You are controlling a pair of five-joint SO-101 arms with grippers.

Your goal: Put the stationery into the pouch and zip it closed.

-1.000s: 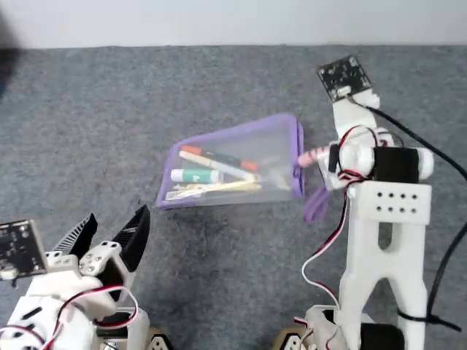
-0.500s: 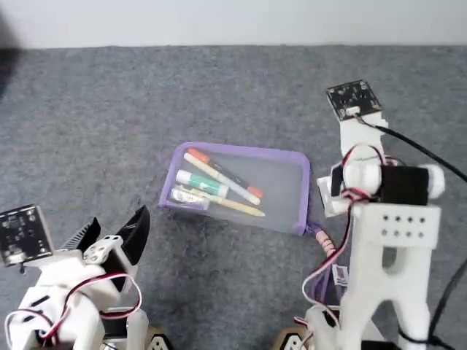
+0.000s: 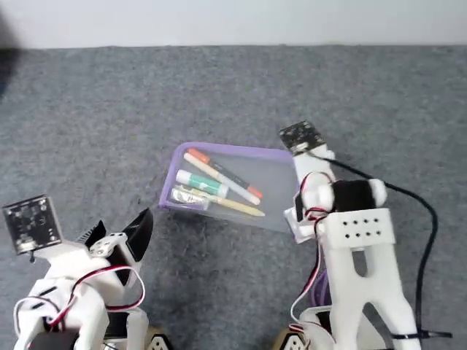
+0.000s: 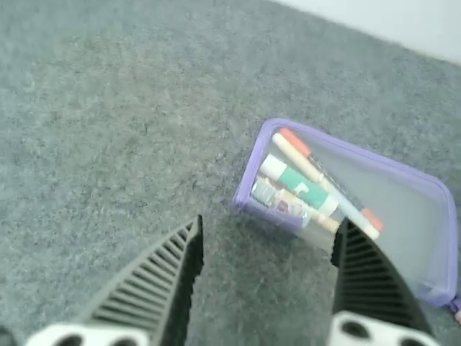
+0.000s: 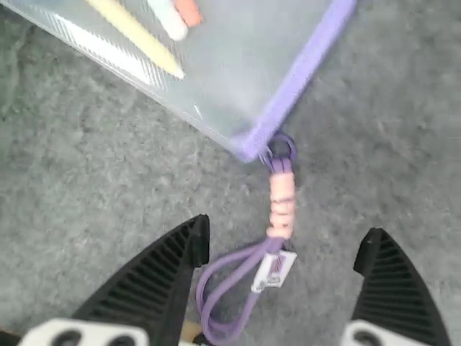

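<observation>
Centrally, translucent purple-trimmed rectangular pouch [image 3: 276, 182] on fuzzy grey carpet [image 3: 102, 109].

No readable text, print on pouch tag [image 5: 272, 270] too small

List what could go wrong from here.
1. The right hand hangs open over the pull cord; closing or pulling back could snag the cord and drag the pouch.
2. The left hand is open and apart from the pouch, so nothing pins it if tugged.
3. Whether the zip is fully shut is unclear; a gap might let the pens slip out.
</observation>
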